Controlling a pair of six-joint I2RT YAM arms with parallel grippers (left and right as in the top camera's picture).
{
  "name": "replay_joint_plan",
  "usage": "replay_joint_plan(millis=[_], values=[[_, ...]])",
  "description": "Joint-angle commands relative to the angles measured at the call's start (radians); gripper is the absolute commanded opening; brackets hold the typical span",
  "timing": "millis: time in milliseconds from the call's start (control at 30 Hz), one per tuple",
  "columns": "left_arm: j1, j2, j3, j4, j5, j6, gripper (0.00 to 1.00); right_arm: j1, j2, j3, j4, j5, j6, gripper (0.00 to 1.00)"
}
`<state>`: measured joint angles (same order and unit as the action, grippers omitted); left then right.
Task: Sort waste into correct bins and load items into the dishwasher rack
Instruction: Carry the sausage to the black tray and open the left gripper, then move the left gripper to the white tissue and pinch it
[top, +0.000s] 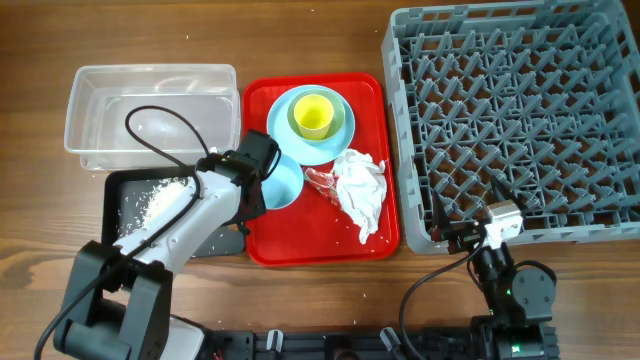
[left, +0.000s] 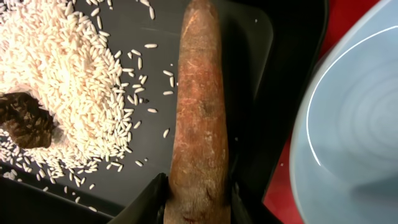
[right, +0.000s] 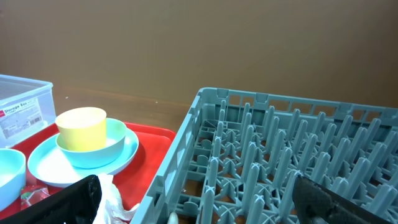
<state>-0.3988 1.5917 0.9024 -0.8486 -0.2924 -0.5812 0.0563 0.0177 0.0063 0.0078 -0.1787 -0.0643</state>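
My left gripper is opening around the brown sausage-like stick over the right end of the black tray. White crumbs with a brown lump lie in that tray. The small light blue bowl sits beside the gripper on the red tray. The yellow cup stands in the pale green bowl on the blue plate. The white napkin and red wrapper lie next to them. My right gripper is open and empty at the rack's front left corner.
The clear tub stands behind the black tray and holds nothing I can see. The flat red serving tray lies between the bins and the rack. A black cable loops over the tub.
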Motion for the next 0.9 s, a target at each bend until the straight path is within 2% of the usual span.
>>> replay_joint_plan(millis=[0,167,533,600,733,800,867], values=[[0.005,0.007,-0.003,0.000,-0.013,0.002,0.34,0.006,-0.001,-0.001,0.006,0.001,0.012,1.00],[0.005,0.000,0.000,-0.011,-0.013,0.003,0.41,0.006,-0.001,-0.001,0.006,0.001,0.012,1.00],[0.003,-0.179,0.084,-0.121,0.002,0.002,0.40,0.006,-0.001,-0.001,0.006,0.001,0.012,1.00],[0.002,-0.257,0.110,-0.120,0.120,0.001,0.40,0.006,-0.001,-0.001,0.006,0.001,0.012,1.00],[-0.003,-0.345,0.109,-0.016,0.477,-0.007,0.40,0.006,-0.001,-0.001,0.006,0.001,0.012,1.00],[-0.023,-0.348,0.109,0.036,0.538,-0.011,0.40,0.006,-0.001,-0.001,0.006,0.001,0.012,1.00],[-0.056,-0.337,0.109,0.074,0.537,-0.047,0.41,0.006,-0.001,-0.001,0.006,0.001,0.012,1.00]])
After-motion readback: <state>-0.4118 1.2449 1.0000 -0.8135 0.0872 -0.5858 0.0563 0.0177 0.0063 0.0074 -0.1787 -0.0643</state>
